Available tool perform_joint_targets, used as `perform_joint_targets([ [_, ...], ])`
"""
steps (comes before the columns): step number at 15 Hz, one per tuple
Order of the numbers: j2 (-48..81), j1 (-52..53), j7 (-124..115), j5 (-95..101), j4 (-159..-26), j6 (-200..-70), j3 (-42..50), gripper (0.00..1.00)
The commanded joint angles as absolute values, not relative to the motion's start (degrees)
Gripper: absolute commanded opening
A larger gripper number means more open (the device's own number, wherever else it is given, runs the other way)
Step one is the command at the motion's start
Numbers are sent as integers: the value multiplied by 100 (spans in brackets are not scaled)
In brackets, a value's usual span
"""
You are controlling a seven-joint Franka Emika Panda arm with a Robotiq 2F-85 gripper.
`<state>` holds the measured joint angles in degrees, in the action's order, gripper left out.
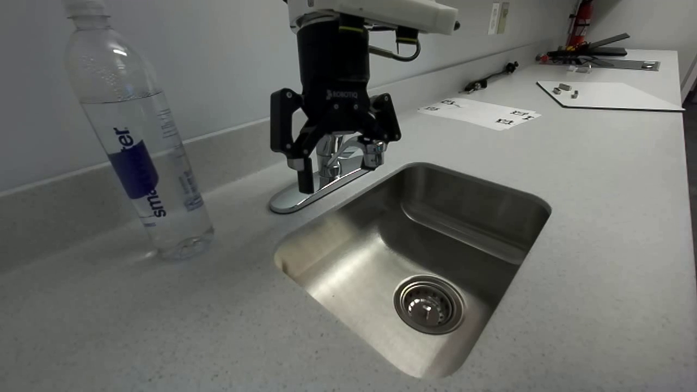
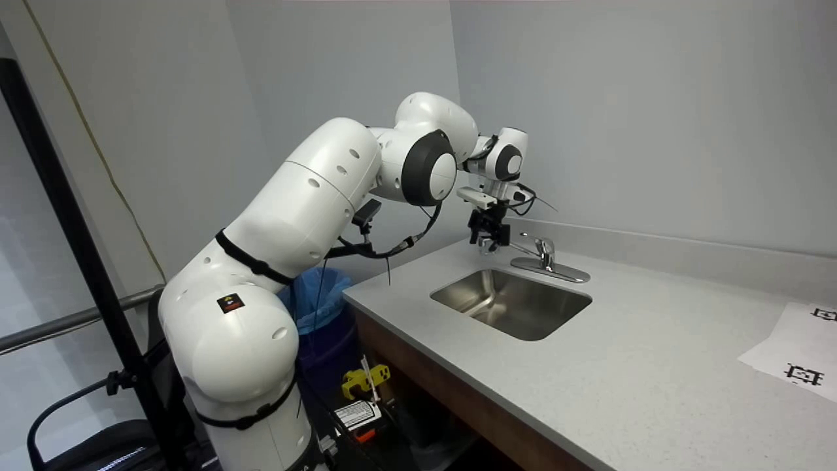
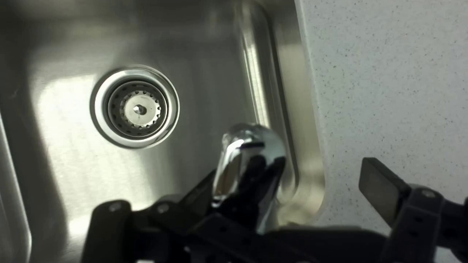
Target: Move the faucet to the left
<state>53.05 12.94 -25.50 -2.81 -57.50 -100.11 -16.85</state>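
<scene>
The chrome faucet [image 1: 329, 149] stands on its flat base plate behind the steel sink in an exterior view; it also shows in an exterior view [image 2: 545, 252] with its slim spout reaching toward the gripper. In the wrist view the spout's end [image 3: 252, 157] sits between the two fingers, close to the left-hand finger and well apart from the right-hand one. My gripper [image 1: 338, 171] points down at the spout and is open, with a wide gap between its fingertips [image 3: 285, 182]. Whether the near finger touches the spout cannot be told. The gripper [image 2: 488, 241] hides the spout's tip partly.
The steel sink [image 1: 343, 294] with its drain lies below the spout. A tall water bottle [image 1: 141, 147] stands near the faucet base. The wall and backsplash [image 2: 654, 252] run behind the faucet. Marker papers [image 1: 482, 113] and a white board [image 1: 610, 95] lie farther along the counter.
</scene>
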Motion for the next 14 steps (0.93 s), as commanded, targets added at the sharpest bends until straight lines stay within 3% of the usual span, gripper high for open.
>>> perform_joint_targets([
  [1,5463,1259,-2511,-483,-5439,-10062,-1820,100],
  [6,5505,1257,-2506,-482,-5267,-10084,-1815,100],
  [7,5495,1477,-2397,-781,-5154,-10049,-1444,100],
  [8,5506,1284,-2541,-515,-5196,-10165,-1834,100],
  [14,5563,1304,-2533,-569,-5050,-10363,-1895,100],
])
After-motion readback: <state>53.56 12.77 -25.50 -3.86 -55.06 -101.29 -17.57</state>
